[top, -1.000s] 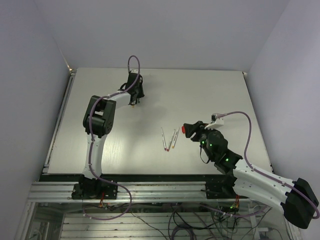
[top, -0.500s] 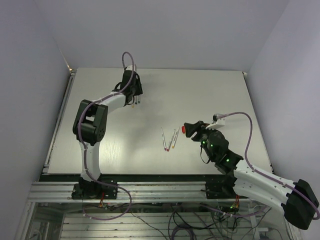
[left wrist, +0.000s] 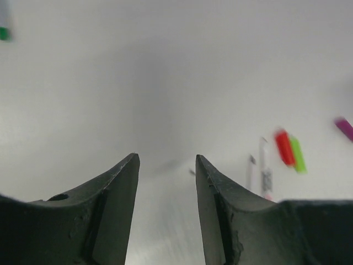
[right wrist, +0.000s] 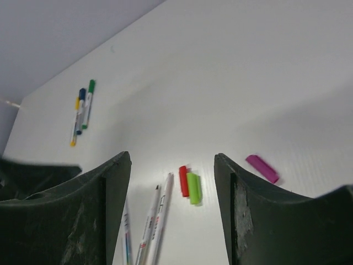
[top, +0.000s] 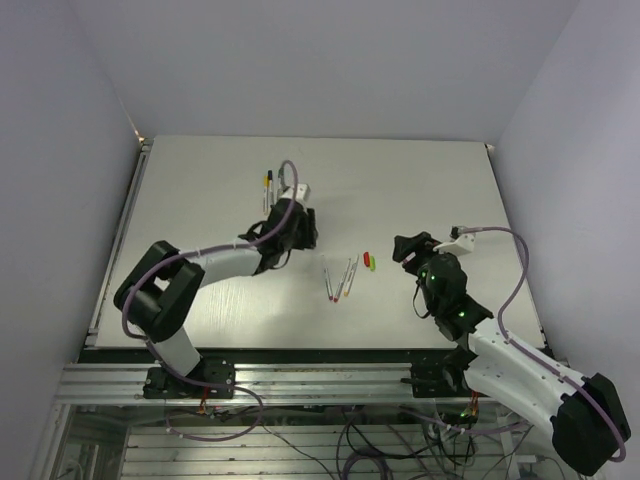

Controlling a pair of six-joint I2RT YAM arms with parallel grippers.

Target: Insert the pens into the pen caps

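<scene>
Three uncapped grey-white pens (top: 338, 280) lie side by side mid-table; they also show in the right wrist view (right wrist: 156, 218) and the left wrist view (left wrist: 263, 172). A red cap (top: 367, 259) and a green cap (top: 372, 267) lie touching just right of them, as the right wrist view shows for the red cap (right wrist: 183, 180) and green cap (right wrist: 193, 187). A magenta cap (right wrist: 262, 168) lies further right. My left gripper (top: 305, 238) is open and empty, left of the pens (left wrist: 165, 160). My right gripper (top: 405, 248) is open and empty, right of the caps (right wrist: 172, 157).
A small bunch of capped pens (top: 268, 188) with green, blue and yellow ends lies at the back of the table, also in the right wrist view (right wrist: 81, 109). The table's right edge (top: 520, 250) is beyond my right arm.
My left gripper has swung from the back of the table toward the centre, leaving the capped pens behind. My right gripper has drawn back right.
</scene>
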